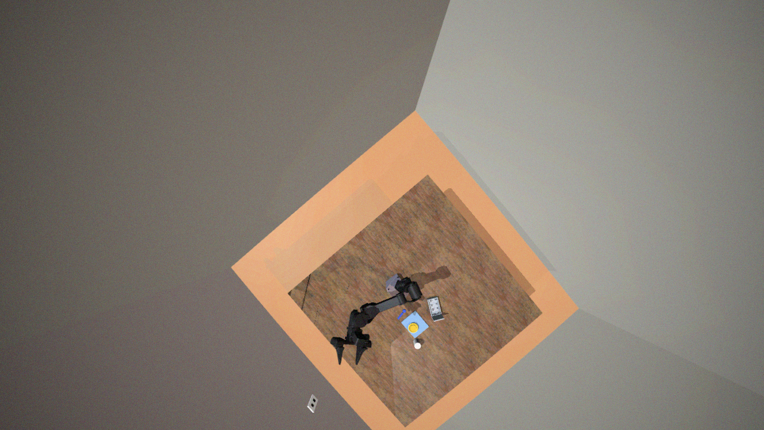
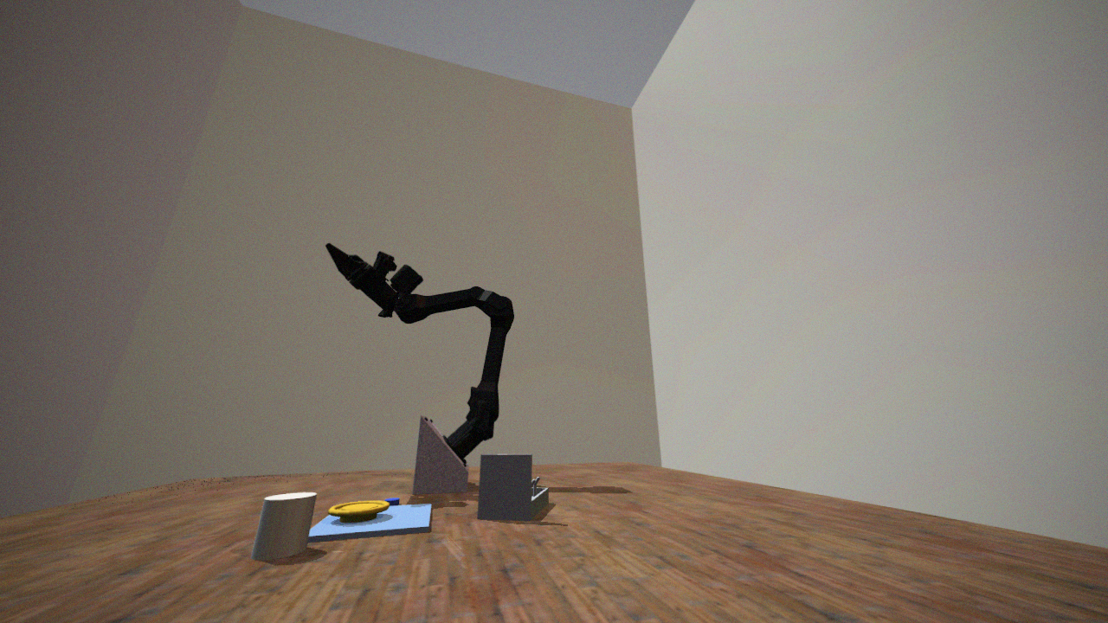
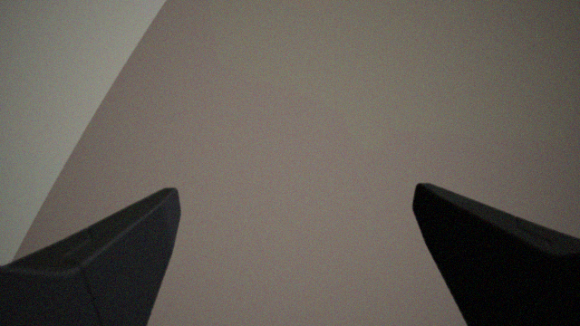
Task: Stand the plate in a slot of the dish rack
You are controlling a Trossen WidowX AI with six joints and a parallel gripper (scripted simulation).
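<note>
The yellow plate [image 1: 413, 327] [image 2: 358, 509] lies flat, raised on its foot, on a light blue board [image 1: 415, 316] [image 2: 410, 520]. The dish rack [image 1: 434, 306] [image 2: 505, 486] stands on the table beside the board, with a tall grey block at one end and small pegs and rails in its low tray. No plate stands in it. My gripper [image 1: 348, 364] [image 3: 299, 197] is open and empty, high above the table and well off to the side of the plate. In the exterior view its fingers point up and left. The wrist view shows only walls between and beyond the fingers.
A white cylinder [image 1: 417, 345] [image 2: 284, 526] stands beside the board, near the plate. A small blue object [image 1: 401, 314] [image 2: 392, 502] lies by the board's other side. The arm's wedge-shaped base [image 1: 393, 283] [image 2: 438, 465] stands behind the board and rack.
</note>
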